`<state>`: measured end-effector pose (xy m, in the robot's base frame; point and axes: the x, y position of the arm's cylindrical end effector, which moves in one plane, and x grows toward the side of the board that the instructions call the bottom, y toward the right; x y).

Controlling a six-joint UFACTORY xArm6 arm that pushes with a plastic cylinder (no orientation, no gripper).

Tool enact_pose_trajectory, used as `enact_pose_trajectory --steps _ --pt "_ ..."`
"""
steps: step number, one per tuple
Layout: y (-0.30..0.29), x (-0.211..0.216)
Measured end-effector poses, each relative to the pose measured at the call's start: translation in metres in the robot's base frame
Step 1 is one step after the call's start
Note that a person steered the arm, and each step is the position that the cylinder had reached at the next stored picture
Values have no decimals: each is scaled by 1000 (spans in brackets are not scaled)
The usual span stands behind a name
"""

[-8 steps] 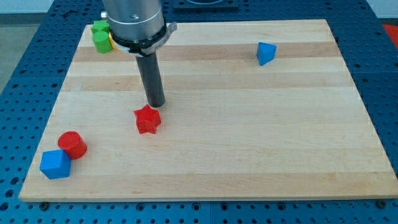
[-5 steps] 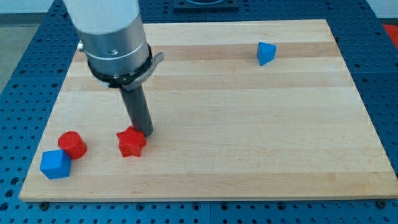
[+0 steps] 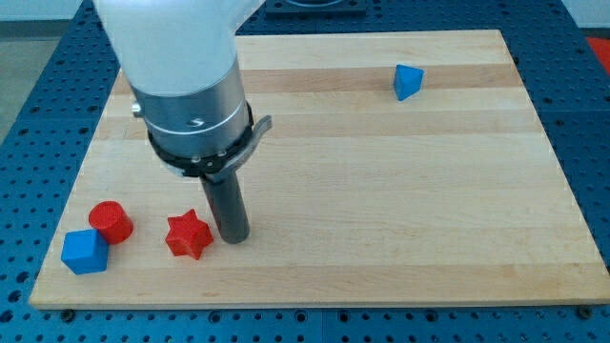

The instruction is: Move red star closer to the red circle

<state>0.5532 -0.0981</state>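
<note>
The red star [image 3: 189, 234] lies near the view's bottom left on the wooden board [image 3: 400, 191]. The red circle [image 3: 111, 221] sits a short way to its left, with a small gap between them. My tip [image 3: 233, 238] stands just to the right of the red star, touching or nearly touching it. The arm's wide grey body hides the board's top left.
A blue cube [image 3: 84, 252] touches the red circle at its lower left, near the board's bottom left corner. A blue block [image 3: 408, 81] lies alone near the view's top right.
My tip moved level toward the view's bottom and pushed the red star left and down, toward the red circle. The arm's body now covers the green and yellow blocks at the top left.
</note>
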Motion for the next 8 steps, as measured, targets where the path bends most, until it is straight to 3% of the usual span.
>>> enact_pose_trajectory --steps 3,5,8 --pt "-42 4" --pt "-46 -21" --pt "-68 7"
